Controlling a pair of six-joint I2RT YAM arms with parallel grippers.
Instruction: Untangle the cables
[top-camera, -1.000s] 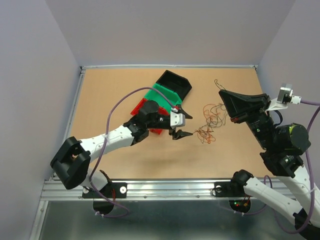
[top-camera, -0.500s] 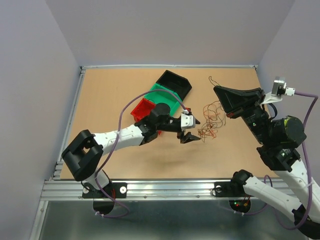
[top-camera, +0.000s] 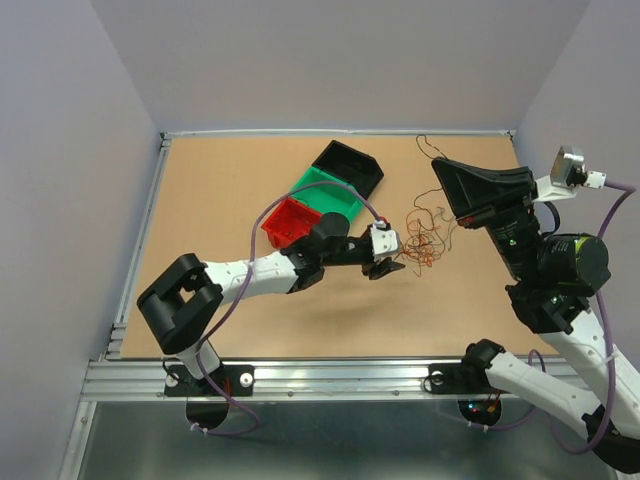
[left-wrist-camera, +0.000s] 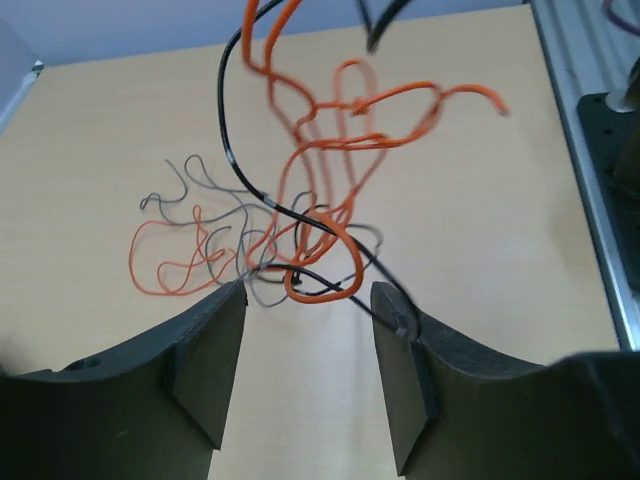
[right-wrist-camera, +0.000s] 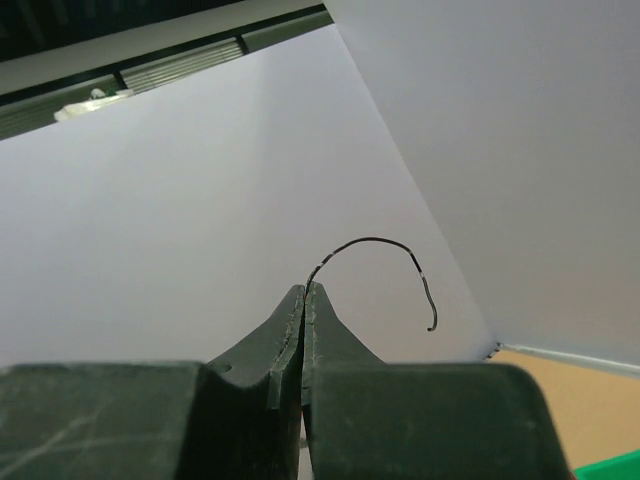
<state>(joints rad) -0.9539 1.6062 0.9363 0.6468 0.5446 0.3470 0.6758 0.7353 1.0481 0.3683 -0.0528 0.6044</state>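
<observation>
A tangle of thin orange, grey and black cables (top-camera: 422, 240) lies on the table right of centre. In the left wrist view the tangle (left-wrist-camera: 300, 215) is partly lifted, with orange loops hanging above the table. My left gripper (top-camera: 390, 263) is open just left of the tangle; in its wrist view (left-wrist-camera: 308, 300) the lowest orange loop and a black strand sit at the fingertips. My right gripper (top-camera: 440, 168) is raised above the table, shut on the black cable (right-wrist-camera: 375, 262), whose free end curls up past the fingertips (right-wrist-camera: 304, 292).
A red bin (top-camera: 290, 221), a green bin (top-camera: 331, 192) and a black bin (top-camera: 350, 166) sit in a row behind my left arm. A metal rail (top-camera: 300, 375) runs along the near table edge. Walls enclose the table.
My left gripper has moved right toward the tangle, uncovering the red bin. My right gripper has risen a little with the black cable, drawing the tangle up.
</observation>
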